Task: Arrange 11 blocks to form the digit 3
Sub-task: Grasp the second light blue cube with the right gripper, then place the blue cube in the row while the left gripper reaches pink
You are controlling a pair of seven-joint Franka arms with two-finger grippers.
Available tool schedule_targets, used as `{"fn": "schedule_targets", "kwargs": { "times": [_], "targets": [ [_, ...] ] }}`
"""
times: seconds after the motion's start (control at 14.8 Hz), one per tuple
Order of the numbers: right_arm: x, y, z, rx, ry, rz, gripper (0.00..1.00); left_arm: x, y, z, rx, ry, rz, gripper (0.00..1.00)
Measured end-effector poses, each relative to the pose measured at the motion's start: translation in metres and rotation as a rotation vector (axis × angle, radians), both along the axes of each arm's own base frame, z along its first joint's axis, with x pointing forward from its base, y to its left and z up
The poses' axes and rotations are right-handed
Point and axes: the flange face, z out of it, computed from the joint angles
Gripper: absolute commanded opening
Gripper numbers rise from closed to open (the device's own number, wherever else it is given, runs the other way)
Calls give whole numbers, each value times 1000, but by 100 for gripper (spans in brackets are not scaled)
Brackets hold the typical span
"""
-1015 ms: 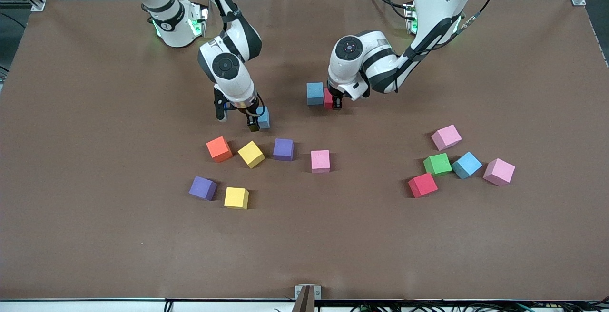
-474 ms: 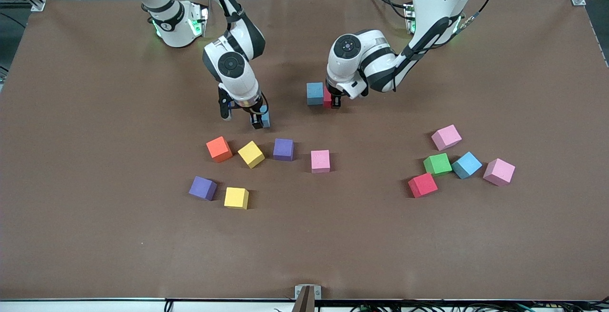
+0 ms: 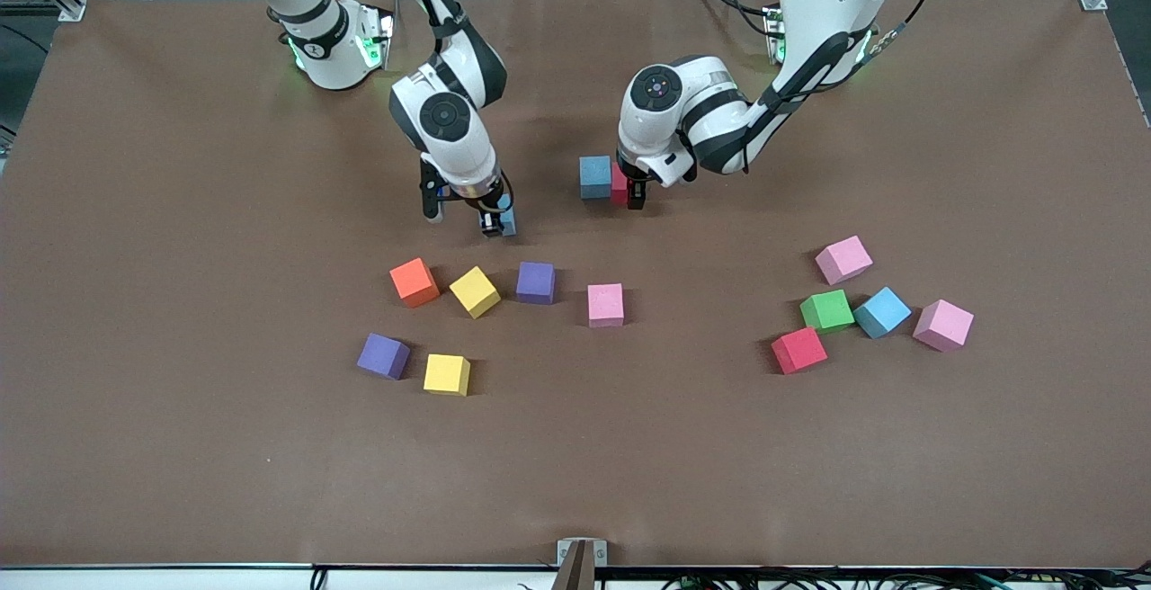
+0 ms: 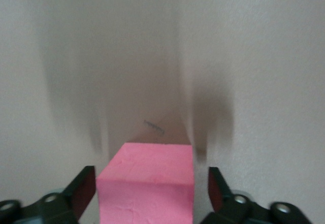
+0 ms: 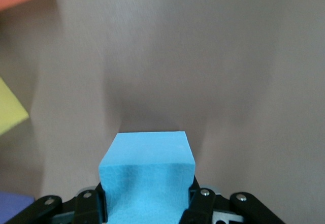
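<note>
- The left gripper (image 3: 635,194) has just spread, gaps either side of the red block (image 3: 620,183), now set touching the blue block (image 3: 594,176).
- The right gripper (image 3: 497,223) has clamped a light blue block (image 5: 147,181); the digit 3 is barely begun.

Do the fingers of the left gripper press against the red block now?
No, the left wrist view shows the fingers standing apart from the red block.

Brown table (image 3: 180,302) bears red, blue, pink, yellow, purple blocks (image 3: 605,304).
</note>
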Motion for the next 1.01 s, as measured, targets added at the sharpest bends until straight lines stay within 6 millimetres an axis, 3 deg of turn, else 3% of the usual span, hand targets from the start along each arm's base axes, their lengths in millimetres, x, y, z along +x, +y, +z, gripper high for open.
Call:
{"fn": "schedule_targets", "kwargs": {
  "times": [0.34,0.74,0.88,1.01],
  "targets": [
    [-21,43,15,29,-22,-25,0,-1,1,13,40,-18,-15,100],
    [-55,73,14,23,-11,-33,0,-10,-4,32,74,-43,-50,100],
    [-63,78,10,17,-6,-38,0,-4,0,40,90,-58,-43,100],
    [-66,81,7,13,-3,-38,0,15,11,52,92,-83,-44,100]
  ]
}}
